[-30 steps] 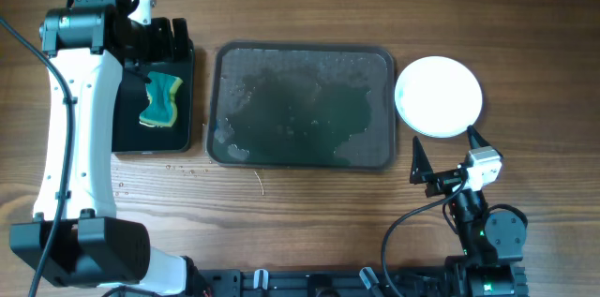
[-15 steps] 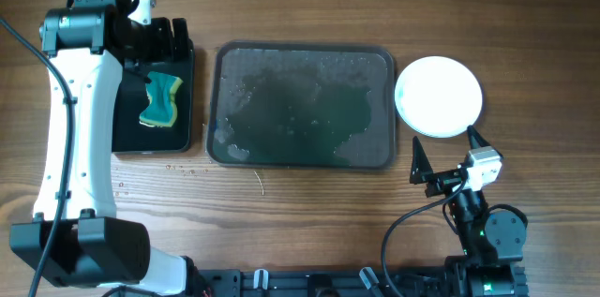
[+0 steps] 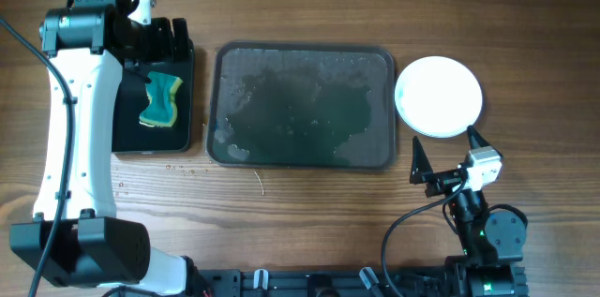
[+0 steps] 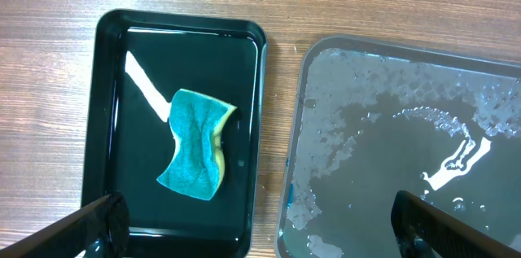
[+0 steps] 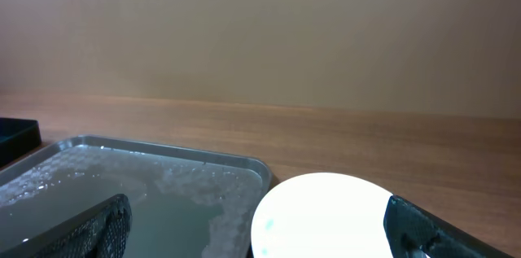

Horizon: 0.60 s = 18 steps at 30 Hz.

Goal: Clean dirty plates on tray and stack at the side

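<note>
The large dark grey tray (image 3: 300,105) lies in the middle of the table, wet and foamy, with no plate on it; it also shows in the left wrist view (image 4: 407,152) and the right wrist view (image 5: 122,185). A white plate (image 3: 439,96) lies on the table just right of the tray; only its top face shows, so I cannot tell whether others lie under it. In the right wrist view the plate (image 5: 326,217) has faint teal specks near its left rim. My left gripper (image 3: 165,39) (image 4: 260,229) is open and empty above the black tray. My right gripper (image 3: 446,143) (image 5: 260,233) is open and empty, just in front of the plate.
A smaller glossy black tray (image 3: 127,119) (image 4: 114,111) stands left of the grey tray and holds a teal and yellow sponge (image 3: 161,100) (image 4: 194,154). Water drops dot the wood in front of the black tray (image 3: 178,170).
</note>
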Each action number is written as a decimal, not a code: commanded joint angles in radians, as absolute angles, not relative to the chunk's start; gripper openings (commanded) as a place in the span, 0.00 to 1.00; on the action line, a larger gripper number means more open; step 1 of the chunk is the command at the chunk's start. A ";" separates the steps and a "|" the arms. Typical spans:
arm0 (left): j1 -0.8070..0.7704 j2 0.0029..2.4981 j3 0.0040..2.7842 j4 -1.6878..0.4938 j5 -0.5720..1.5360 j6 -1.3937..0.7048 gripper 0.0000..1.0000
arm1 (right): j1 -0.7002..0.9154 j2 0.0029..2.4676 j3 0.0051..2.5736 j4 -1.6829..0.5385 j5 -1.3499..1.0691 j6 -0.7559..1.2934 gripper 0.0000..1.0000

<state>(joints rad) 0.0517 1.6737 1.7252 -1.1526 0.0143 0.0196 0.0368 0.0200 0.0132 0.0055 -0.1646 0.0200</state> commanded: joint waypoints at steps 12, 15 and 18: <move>0.028 1.480 1.722 -1.153 0.024 0.022 1.00 | 0.042 0.005 0.005 0.014 -0.180 0.003 1.00; 0.028 1.373 1.711 -1.153 0.032 0.021 1.00 | 0.042 0.005 0.005 0.014 -0.180 0.003 1.00; 0.028 1.229 1.617 -1.056 0.096 0.021 1.00 | 0.042 0.005 0.005 0.014 -0.180 0.003 1.00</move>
